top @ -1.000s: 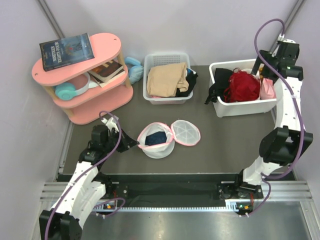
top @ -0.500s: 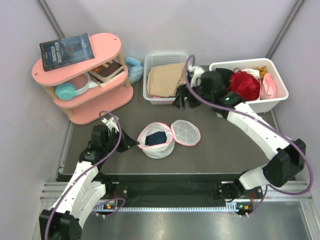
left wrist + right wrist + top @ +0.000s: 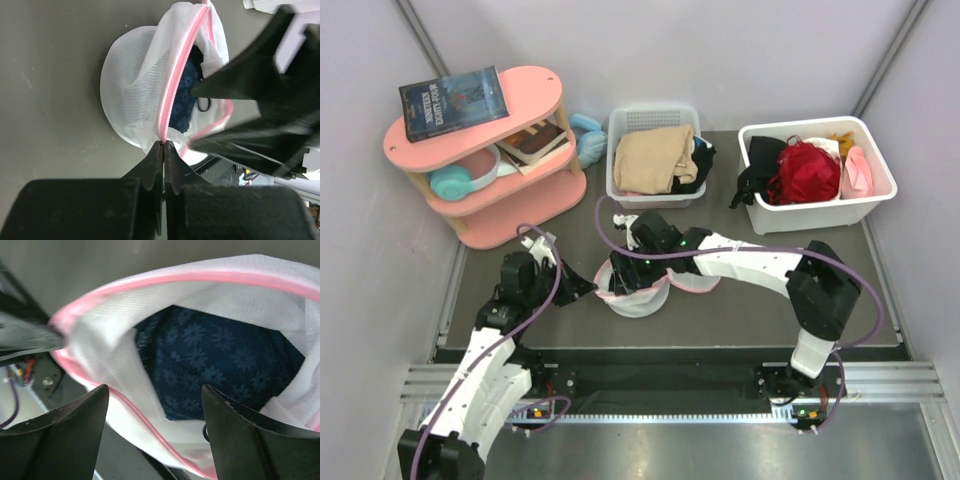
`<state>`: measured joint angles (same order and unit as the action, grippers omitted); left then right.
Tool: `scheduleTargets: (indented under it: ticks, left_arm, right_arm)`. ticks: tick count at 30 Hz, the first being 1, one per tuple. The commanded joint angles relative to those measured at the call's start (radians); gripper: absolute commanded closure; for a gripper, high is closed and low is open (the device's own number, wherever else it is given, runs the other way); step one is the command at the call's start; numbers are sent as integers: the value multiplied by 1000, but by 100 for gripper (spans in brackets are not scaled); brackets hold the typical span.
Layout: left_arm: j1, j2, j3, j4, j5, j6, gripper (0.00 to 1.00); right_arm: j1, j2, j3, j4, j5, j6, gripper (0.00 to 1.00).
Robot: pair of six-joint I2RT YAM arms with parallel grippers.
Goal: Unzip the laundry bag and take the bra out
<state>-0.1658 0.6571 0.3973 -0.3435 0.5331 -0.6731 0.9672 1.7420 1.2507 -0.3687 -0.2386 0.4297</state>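
From above, the laundry bag [image 3: 635,301] sits on the table [image 3: 760,300]. Left wrist: the left gripper [image 3: 163,148] clamps its pink rim. Right wrist: the right gripper [image 3: 155,389] hangs spread-fingered over the navy bra [image 3: 220,355] inside the bag.

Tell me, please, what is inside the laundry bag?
Inside the laundry bag lies the bra, dark blue with a flower pattern. Only part shows through the open mouth; mesh covers the rest.

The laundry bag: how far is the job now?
Done: the laundry bag is unzipped, its mouth open. In hand: the left gripper pinches its pink rim; the right gripper, open, hangs over the bra inside. To do: grasp the bra and lift it out.
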Motion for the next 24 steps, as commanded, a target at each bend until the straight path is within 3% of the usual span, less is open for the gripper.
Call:
scheduleTargets:
  ticks: [1, 8, 16, 24]
  left_arm:
    - [-5, -57, -5, -12, -7, -3, 100]
    - [-5, -53, -6, -15, -21, -5, 100]
    - [-6, -42, -6, -8, -4, 1, 100]
    - [-8, -45, -6, -9, -5, 4, 100]
  right_arm:
    - [51, 13, -16, -19, 120, 21, 26]
    - [149, 14, -69, -35, 180, 60, 24]
    - [153, -10, -45, -53, 353, 133, 21]
    - [151, -51, -22, -52, 371, 185, 19]
